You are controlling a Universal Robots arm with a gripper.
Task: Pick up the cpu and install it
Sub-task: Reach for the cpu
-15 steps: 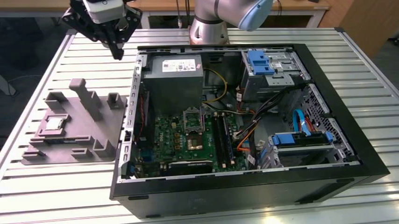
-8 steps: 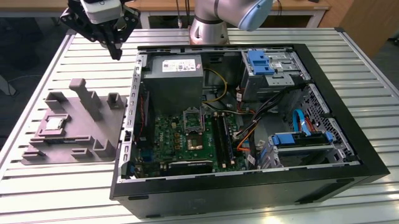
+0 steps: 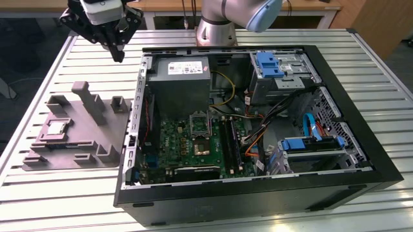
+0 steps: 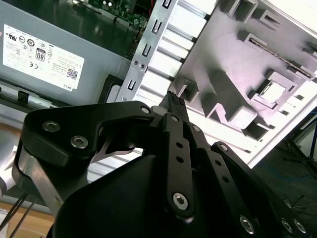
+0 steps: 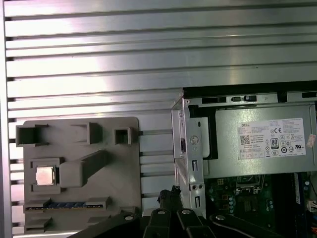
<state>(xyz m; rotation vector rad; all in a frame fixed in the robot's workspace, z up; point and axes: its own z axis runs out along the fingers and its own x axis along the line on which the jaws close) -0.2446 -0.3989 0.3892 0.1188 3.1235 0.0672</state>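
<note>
Gripper [image 3: 118,57] hovers upper left in the exterior view, fingers together, empty.
The cpu [image 3: 57,128] sits in the grey fixture [image 3: 116,128]; the power supply [image 3: 184,94] bears a white label [image 3: 187,68].

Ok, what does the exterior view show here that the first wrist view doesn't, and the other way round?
Exterior view's own: the arm's base, the blue drive brackets, the blue cable inside the case. First wrist view's own: a memory stick slotted into the grey fixture, plain enough to name. Shared: the gripper, jaws closed and empty, the cpu resting in that fixture, the power supply, the slatted table.
</note>
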